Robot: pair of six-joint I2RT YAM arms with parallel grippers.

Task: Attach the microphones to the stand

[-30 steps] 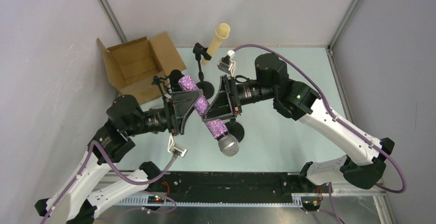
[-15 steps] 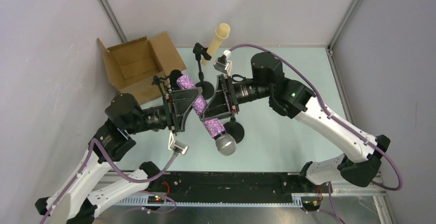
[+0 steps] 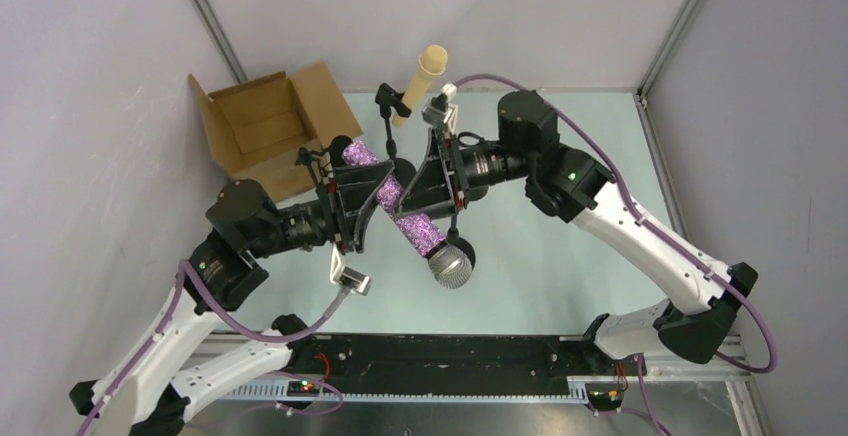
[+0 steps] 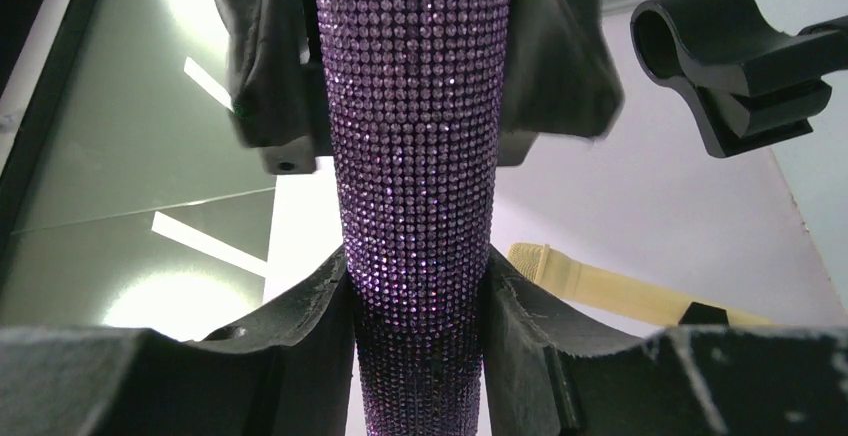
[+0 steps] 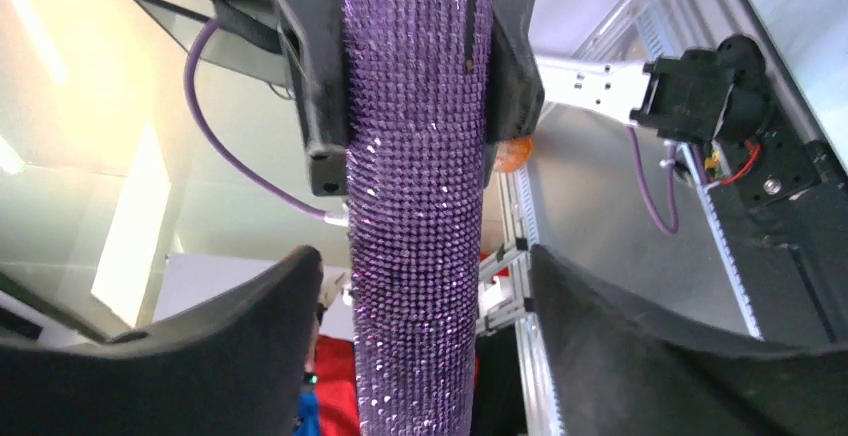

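The purple mic (image 3: 418, 231) hangs above the surface (image 3: 560, 256), slanting between the two arms with its silver mesh head (image 3: 450, 266) nearest the bases. The left pincer (image 4: 418, 291) pinches its glitter body, both pads pressed to the sides. The right pincer (image 5: 425, 281) sits around the same body closer to the head, its fingers (image 5: 250, 346) spread, with a gap on each side. An empty clip (image 4: 735, 51) shows just beside the mic in the left wrist view. The cream mic (image 3: 425, 74) stands tilted in a stand (image 3: 385, 96) at the far edge, near a box (image 3: 265, 126).
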